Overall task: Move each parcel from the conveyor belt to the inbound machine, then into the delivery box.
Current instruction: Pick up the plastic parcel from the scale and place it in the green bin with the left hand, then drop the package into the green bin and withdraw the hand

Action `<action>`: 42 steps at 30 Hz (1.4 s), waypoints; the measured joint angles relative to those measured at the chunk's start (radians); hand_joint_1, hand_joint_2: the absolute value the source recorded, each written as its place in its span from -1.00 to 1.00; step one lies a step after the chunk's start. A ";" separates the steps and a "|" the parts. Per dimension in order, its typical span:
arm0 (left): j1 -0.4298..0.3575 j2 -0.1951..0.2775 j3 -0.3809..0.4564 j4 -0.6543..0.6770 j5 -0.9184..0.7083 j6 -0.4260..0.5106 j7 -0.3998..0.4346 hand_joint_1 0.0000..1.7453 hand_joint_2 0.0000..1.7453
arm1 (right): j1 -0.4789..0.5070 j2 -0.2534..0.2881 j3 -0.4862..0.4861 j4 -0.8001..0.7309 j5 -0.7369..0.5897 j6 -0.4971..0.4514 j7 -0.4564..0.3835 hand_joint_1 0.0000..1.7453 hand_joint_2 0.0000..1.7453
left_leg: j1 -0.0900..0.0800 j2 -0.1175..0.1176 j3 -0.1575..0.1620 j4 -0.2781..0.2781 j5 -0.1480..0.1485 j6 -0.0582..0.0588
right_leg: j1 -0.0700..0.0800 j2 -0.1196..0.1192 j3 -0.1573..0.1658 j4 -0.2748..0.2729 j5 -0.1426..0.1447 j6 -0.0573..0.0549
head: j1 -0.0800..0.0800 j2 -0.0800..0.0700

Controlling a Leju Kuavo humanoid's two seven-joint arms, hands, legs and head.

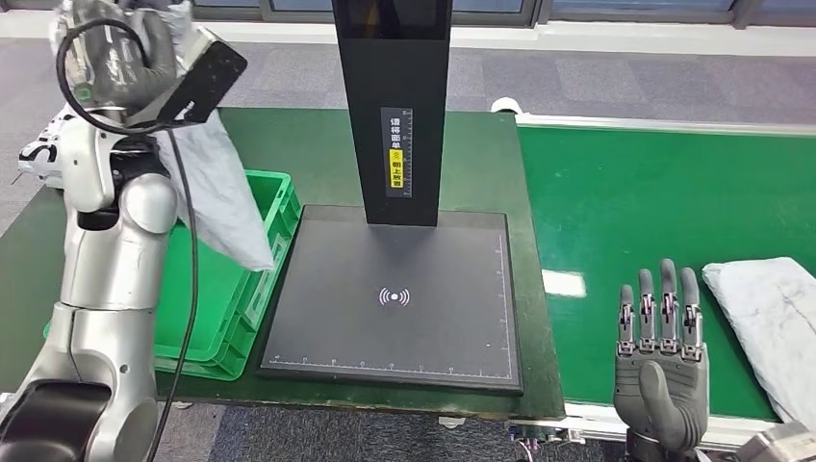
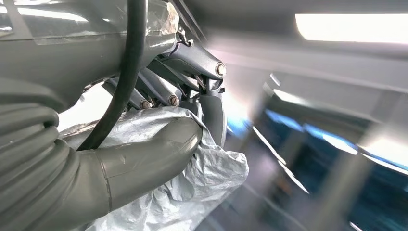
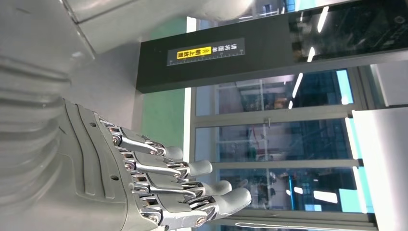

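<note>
My left hand (image 1: 130, 58) is raised high at the upper left and grips a grey plastic parcel (image 1: 216, 188), which hangs down over the green delivery box (image 1: 265, 279). The left wrist view shows the thumb (image 2: 144, 159) and fingers clamped on the crumpled parcel (image 2: 192, 192). The black inbound machine platform (image 1: 395, 298) lies in the middle with its post (image 1: 395, 106) behind. My right hand (image 1: 662, 371) stands open, fingers straight up, over the green conveyor belt (image 1: 654, 192). Another grey parcel (image 1: 770, 318) lies on the belt just right of that hand.
A green mat (image 1: 481, 164) covers the table under the machine and box. The belt's white frame (image 1: 664, 123) runs along the back. A black cable (image 1: 188, 279) hangs beside my left arm. A white parcel edge (image 1: 43, 149) shows behind the left arm.
</note>
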State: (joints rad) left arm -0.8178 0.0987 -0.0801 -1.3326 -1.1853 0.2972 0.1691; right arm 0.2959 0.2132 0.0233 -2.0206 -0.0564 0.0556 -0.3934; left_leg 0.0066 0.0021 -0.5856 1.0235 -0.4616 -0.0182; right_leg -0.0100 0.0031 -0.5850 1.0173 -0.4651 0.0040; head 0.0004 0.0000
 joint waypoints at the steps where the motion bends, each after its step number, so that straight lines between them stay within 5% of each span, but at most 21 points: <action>1: -0.008 0.013 0.015 0.007 -0.044 0.006 0.013 1.00 1.00 | -0.002 0.000 0.000 0.000 -0.002 0.004 0.004 -1.00 -1.00 | 0.000 0.000 0.000 0.000 0.000 0.000 | 0.001 0.000 0.000 0.000 0.000 0.000 | 0.000 0.000; 10: -0.042 0.091 0.115 0.116 -0.172 0.049 0.032 1.00 1.00 | -0.026 0.000 0.000 0.021 -0.011 0.030 0.019 -1.00 -1.00 | 0.000 -0.001 0.000 0.000 0.002 -0.003 | 0.001 0.000 0.000 0.001 0.000 -0.002 | 0.000 0.000; 25: -0.048 0.117 0.133 0.179 -0.215 0.022 0.063 1.00 1.00 | -0.035 0.000 0.000 0.032 -0.016 0.046 0.019 -1.00 -1.00 | 0.000 -0.001 -0.001 0.000 0.002 -0.003 | 0.001 -0.001 -0.001 0.001 0.000 -0.002 | 0.000 0.000; 36: -0.066 0.168 0.173 0.416 -0.315 -0.017 0.122 1.00 1.00 | -0.058 0.000 0.000 0.058 -0.022 0.118 0.031 -1.00 -1.00 | 0.001 -0.001 -0.001 0.000 0.003 -0.004 | 0.002 0.000 -0.001 0.001 0.001 -0.003 | 0.000 0.000; 37: -0.065 0.169 0.179 0.438 -0.316 -0.020 0.119 0.80 1.00 | -0.060 0.000 0.000 0.060 -0.022 0.123 0.032 -1.00 -1.00 | 0.001 -0.001 -0.001 0.000 0.003 -0.004 | 0.002 0.000 -0.001 0.001 0.001 -0.003 | 0.000 0.000; 38: -0.063 0.168 0.184 0.456 -0.315 -0.024 0.114 0.31 1.00 | -0.062 0.000 0.000 0.063 -0.022 0.127 0.033 -1.00 -1.00 | 0.001 -0.001 -0.001 0.000 0.003 -0.004 | 0.002 0.000 -0.002 0.001 0.001 -0.003 | 0.000 0.000; 40: -0.060 0.164 0.192 0.481 -0.303 -0.040 0.095 -0.69 0.00 | -0.066 0.000 0.000 0.066 -0.021 0.135 0.035 -1.00 -1.00 | 0.001 -0.001 -0.001 0.000 0.003 -0.004 | 0.002 -0.001 -0.002 0.001 0.001 -0.003 | 0.000 0.000; 41: -0.058 0.160 0.196 0.490 -0.291 -0.048 0.083 -0.99 -0.50 | -0.068 0.000 0.000 0.068 -0.021 0.138 0.036 -1.00 -1.00 | 0.001 -0.002 -0.001 0.000 0.003 -0.004 | 0.002 -0.001 -0.002 0.001 0.001 -0.003 | 0.000 0.000; 42: -0.056 0.154 0.200 0.496 -0.275 -0.057 0.067 -1.00 -1.00 | -0.068 0.000 0.000 0.069 -0.021 0.141 0.036 -1.00 -1.00 | 0.000 -0.002 -0.001 0.000 0.003 -0.004 | 0.002 -0.001 -0.002 0.001 0.001 -0.003 | 0.000 0.000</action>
State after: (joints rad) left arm -0.8739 0.2531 0.1203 -0.8369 -1.4607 0.2399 0.2364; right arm 0.2276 0.2129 0.0233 -1.9520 -0.0778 0.1970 -0.3578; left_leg 0.0071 0.0004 -0.5865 1.0234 -0.4585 -0.0225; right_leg -0.0085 0.0022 -0.5866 1.0186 -0.4638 0.0008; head 0.0004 0.0000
